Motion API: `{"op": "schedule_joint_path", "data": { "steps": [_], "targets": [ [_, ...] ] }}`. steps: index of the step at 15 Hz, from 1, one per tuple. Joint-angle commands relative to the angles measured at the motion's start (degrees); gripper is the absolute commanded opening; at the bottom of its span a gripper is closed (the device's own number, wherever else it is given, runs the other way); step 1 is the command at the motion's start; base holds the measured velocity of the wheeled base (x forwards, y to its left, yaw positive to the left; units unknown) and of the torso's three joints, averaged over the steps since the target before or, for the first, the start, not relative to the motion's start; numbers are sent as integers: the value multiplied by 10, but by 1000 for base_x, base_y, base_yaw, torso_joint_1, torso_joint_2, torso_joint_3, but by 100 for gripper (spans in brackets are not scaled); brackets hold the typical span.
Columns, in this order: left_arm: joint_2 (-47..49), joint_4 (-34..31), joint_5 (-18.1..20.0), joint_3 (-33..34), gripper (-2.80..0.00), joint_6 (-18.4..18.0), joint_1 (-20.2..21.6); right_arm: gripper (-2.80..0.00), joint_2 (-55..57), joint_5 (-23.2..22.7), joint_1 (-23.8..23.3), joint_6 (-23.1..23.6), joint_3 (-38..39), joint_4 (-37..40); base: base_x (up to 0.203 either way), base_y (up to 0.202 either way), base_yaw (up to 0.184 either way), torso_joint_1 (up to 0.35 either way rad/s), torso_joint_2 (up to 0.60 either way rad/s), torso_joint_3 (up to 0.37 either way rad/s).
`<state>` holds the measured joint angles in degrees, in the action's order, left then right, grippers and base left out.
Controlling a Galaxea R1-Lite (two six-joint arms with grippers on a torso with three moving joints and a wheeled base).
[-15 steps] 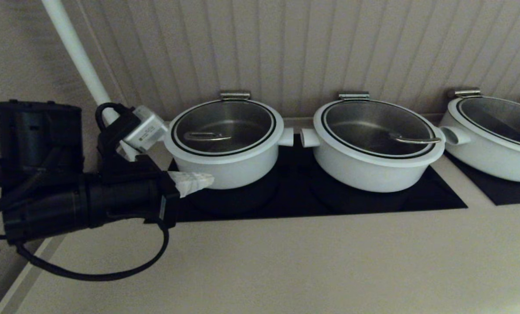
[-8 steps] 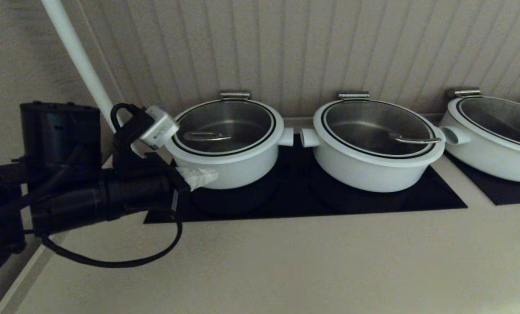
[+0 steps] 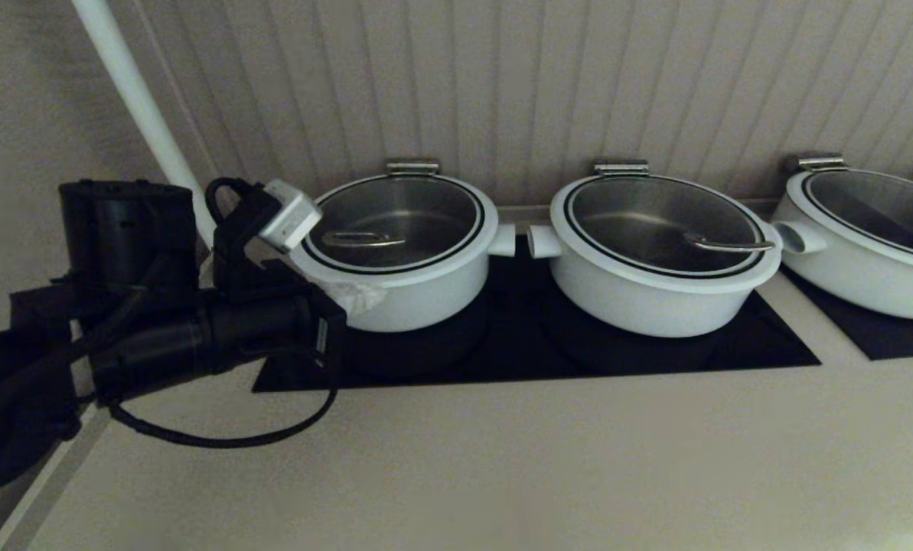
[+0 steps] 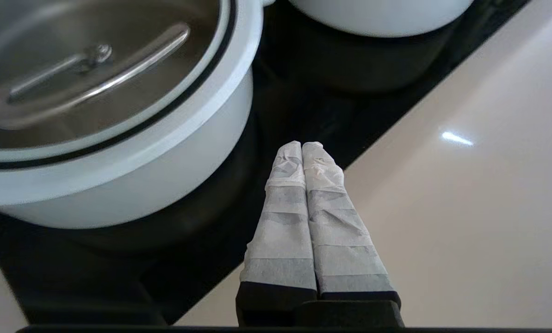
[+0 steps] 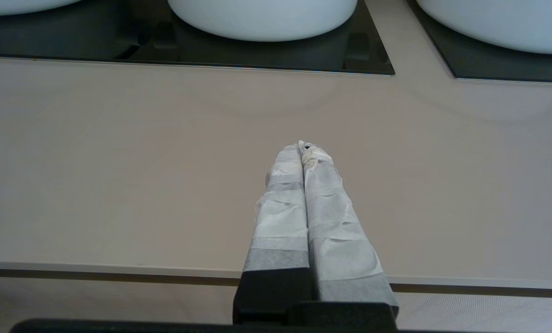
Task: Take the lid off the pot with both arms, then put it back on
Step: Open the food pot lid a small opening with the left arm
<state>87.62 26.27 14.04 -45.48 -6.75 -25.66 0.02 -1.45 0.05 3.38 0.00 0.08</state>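
The lid [image 3: 393, 224] is sitting on the pot [image 3: 395, 256] at the desk's [image 3: 502, 459] left end; left claw [image 3: 358, 294] is reaching level alongside the pot's wall, fingers pressed together, empty; right claw [image 5: 305, 147] is hovering over bare desk, closed, empty.

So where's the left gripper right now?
Head view, left side: the left gripper is by the near wall of the pot, below the lid, fingers shut.

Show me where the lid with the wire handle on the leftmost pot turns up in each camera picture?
Head view: the lid sits on the leftmost pot.
Left wrist view: the lid fills the upper left corner.
Right wrist view: not in it.
Shared landmark: the black cooktop.
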Motion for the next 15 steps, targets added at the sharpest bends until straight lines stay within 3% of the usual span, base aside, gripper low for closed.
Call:
{"op": "schedule_joint_path", "data": {
  "steps": [1,6,15],
  "targets": [
    [11,3,-3,3,-280,0,0,-280,0,0,0,0,0,0,0,0,0,0,0,0],
    [28,5,-15,2,-280,8,1,-280,1,0,0,0,0,0,0,0,0,0,0,0],
    [69,73,-46,4,-280,24,2,-280,0,0,0,0,0,0,0,0,0,0,0,0]
  ]
}}
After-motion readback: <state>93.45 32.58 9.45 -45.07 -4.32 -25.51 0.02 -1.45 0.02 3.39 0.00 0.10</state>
